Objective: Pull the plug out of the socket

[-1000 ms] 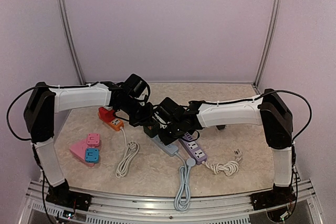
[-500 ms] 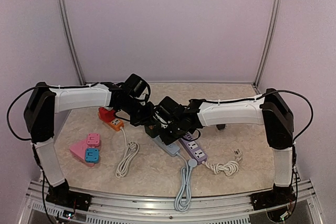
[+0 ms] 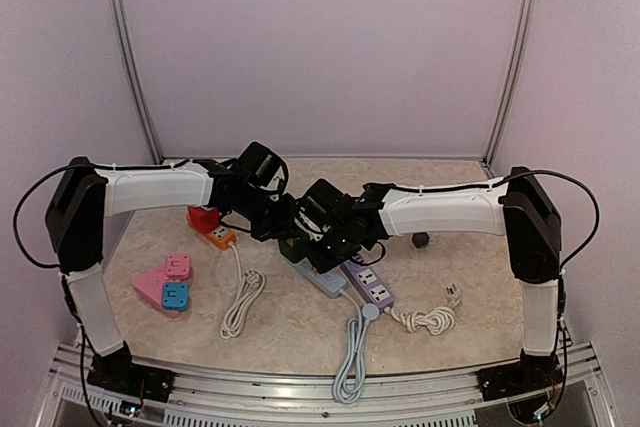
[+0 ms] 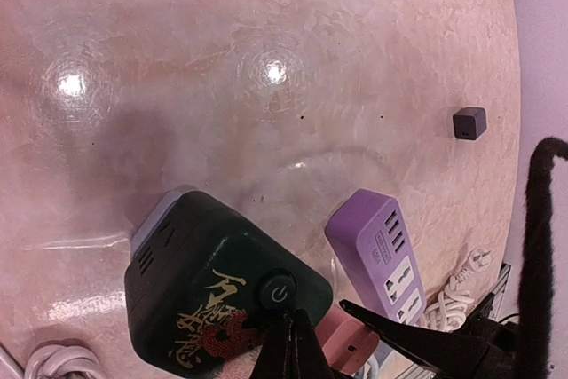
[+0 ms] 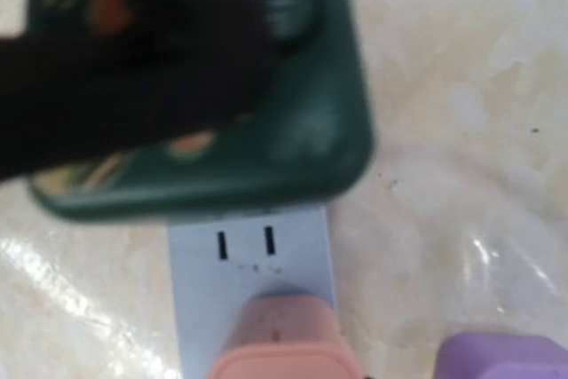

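Note:
A pink plug [image 5: 280,343] sits in a pale blue socket strip [image 5: 253,255] at the table's middle [image 3: 322,280]. A dark green block [image 4: 204,281] with a power button sits on the strip's far end. My left gripper [image 4: 293,343] is shut, its tips resting on the green block by the button; it shows as a black blur [image 5: 133,68] in the right wrist view. My right gripper [image 3: 318,249] is shut on the pink plug [image 4: 351,343], and one of its black fingers [image 4: 408,341] lies along the plug's side. Whether the plug's pins are still seated is hidden.
A purple strip [image 3: 368,285] lies just right of the blue one, with a coiled white cable [image 3: 430,317] beyond it. An orange strip [image 3: 212,228], pink and blue adapters [image 3: 165,285] and another white cable [image 3: 240,304] lie left. A small dark cube [image 3: 421,239] sits right.
My right arm has crept a little right and toward the back with the plug in its grip. The left arm has held still on the green block.

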